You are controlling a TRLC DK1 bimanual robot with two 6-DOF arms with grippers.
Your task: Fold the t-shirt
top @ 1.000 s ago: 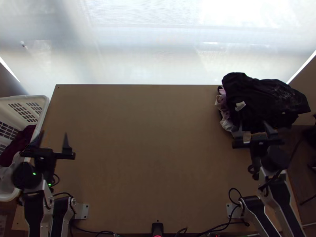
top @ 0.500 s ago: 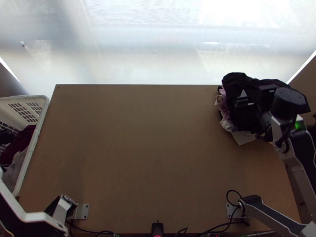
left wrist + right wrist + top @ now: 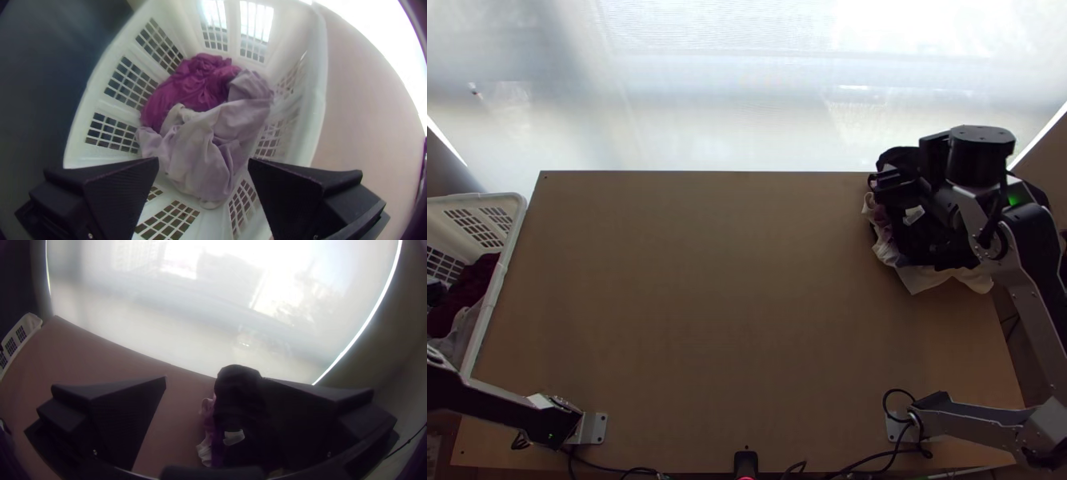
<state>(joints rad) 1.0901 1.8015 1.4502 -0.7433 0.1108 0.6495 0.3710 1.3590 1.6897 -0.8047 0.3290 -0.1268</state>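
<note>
At the left edge of the top view, the dark tip of my left gripper (image 3: 435, 294) shows over the basket. In the left wrist view my left gripper (image 3: 203, 162) is open above bunched clothes: a lilac garment (image 3: 200, 151) and a magenta one (image 3: 191, 86). My right gripper (image 3: 901, 189) is over the clothes pile at the table's far right. The right wrist view shows that right gripper (image 3: 214, 380) open, with a bunched black garment (image 3: 238, 395) beyond its fingers, partly hidden by one. Which garment is the t-shirt, I cannot tell.
A white laundry basket (image 3: 497, 276) stands against the table's left side. The bare wooden table (image 3: 731, 304) stretches between it and the pile. Pale cloth (image 3: 927, 278) sticks out at the pile's near edge. Cables run along the table's near edge.
My left arm has swung left from the table's left side, bringing its gripper over the basket. My right arm has moved up the picture over the pile. The clothes look unmoved.
</note>
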